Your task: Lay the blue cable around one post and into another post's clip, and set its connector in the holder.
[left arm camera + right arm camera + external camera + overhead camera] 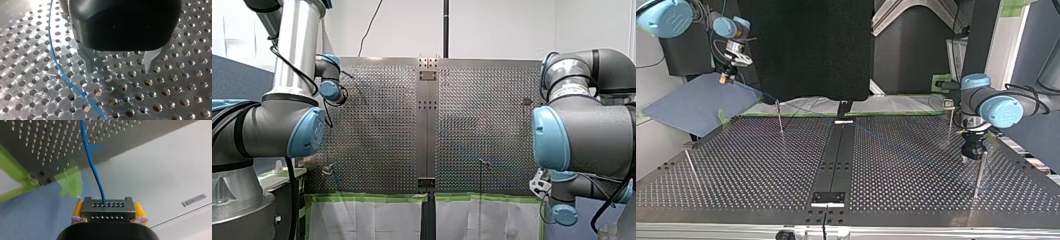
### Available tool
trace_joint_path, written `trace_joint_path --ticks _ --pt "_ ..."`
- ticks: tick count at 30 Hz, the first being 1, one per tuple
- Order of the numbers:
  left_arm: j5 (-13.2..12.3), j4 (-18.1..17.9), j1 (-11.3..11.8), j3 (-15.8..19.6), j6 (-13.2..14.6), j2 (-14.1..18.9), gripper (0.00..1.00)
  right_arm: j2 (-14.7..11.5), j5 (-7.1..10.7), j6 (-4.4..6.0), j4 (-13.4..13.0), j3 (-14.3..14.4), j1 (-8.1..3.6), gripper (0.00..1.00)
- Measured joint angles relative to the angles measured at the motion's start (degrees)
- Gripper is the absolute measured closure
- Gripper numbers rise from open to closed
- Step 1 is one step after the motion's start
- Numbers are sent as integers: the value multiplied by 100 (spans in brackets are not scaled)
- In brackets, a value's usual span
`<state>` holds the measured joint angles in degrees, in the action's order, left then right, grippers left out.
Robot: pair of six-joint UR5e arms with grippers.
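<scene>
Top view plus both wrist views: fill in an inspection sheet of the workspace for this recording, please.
Surface: perforated table, bare metal, black centre strip.
Job's things: four posts upright; clip atop one; connector in right hand, beyond the table's corner; holder not identified.
Clutter: nothing seen.
Hands: left hand open, empty, above the table; right hand shut on connector, yellow pads.
Cables: blue cable lies on the table beside left hand, runs into connector.
Surroundings: blue mat, green tape at the table's edge.

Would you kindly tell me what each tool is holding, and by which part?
My right tool clamps the connector by its two sides, blue cable leading out ahead. My left tool is open, empty.
</scene>
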<state>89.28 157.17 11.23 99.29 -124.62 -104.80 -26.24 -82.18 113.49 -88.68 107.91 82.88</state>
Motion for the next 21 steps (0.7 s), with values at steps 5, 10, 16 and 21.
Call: trace_joint_path --ticks 5,10,16,21 --pt "28 6 6 0 0 1 1 195 249 -156 -15 -135 -79 100" --pt "31 7 7 0 1 1 1 223 486 -384 154 -290 61 100" --pt "40 7 7 0 13 1 1 132 786 -682 437 -543 346 100" --pt "48 7 15 0 17 1 1 98 1076 -974 728 -773 603 100"
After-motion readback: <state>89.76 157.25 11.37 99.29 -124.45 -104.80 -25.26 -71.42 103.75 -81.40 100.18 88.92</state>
